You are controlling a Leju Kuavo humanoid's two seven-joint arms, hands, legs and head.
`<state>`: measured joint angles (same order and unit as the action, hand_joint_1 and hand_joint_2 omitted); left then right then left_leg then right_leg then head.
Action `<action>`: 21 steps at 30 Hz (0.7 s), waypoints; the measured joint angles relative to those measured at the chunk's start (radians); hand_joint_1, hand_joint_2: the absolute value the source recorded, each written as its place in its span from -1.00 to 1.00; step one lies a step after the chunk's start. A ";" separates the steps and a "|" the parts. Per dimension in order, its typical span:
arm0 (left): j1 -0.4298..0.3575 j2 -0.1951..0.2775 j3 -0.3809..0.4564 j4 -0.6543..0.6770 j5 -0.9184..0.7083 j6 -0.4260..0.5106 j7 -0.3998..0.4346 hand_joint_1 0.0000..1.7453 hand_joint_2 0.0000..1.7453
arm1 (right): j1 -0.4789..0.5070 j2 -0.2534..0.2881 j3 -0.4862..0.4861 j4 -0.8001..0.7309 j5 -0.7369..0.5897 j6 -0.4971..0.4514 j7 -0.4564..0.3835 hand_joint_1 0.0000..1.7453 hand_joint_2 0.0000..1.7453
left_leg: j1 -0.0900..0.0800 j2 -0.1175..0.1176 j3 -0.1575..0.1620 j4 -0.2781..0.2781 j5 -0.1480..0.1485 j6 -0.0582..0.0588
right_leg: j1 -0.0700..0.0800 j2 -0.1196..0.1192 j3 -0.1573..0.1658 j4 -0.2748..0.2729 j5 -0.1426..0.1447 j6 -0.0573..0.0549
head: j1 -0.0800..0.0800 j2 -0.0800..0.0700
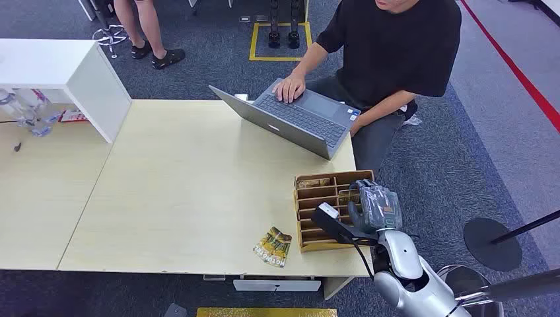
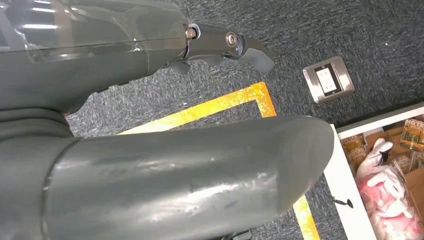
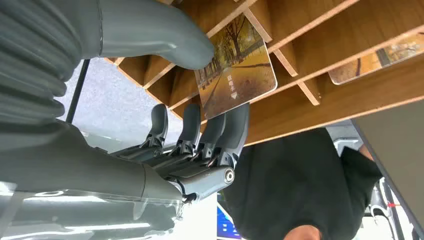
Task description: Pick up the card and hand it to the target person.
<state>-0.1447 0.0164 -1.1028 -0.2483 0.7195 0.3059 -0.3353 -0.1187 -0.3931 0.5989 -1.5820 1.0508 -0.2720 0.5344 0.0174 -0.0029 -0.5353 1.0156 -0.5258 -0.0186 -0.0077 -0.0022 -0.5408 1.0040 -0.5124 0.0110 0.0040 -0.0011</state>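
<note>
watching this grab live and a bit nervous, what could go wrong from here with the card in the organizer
1. The right hand pinches the card only near one edge, thumb against fingers, so it might slip or twist once lifted.
2. The card sits between the dividers of the wooden organizer; a tilted pull could snag it or drag the organizer, which stands near the table's corner.
3. The person is typing on the laptop and may not be ready for a handover.

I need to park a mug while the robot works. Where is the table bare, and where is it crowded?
Bare: the wide stretch of table between laptop and loose packet. Crowded: the right edge, with the wooden organizer and right hand at a card.
</note>
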 joint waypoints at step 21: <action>0.000 0.000 0.000 0.000 -0.001 0.000 0.000 -1.00 -1.00 | -0.006 0.000 0.002 0.007 0.019 0.012 0.003 0.56 1.00 | 0.000 0.000 0.000 0.000 0.000 0.000 | 0.000 0.000 0.000 0.000 0.000 0.000 | 0.000 0.000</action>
<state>-0.1448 0.0164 -1.1028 -0.2483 0.7183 0.3056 -0.3349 -0.1244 -0.3929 0.6004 -1.5747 1.0694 -0.2604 0.5375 0.0174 -0.0030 -0.5353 1.0156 -0.5258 -0.0186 -0.0077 -0.0022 -0.5408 1.0040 -0.5124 0.0110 0.0041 -0.0011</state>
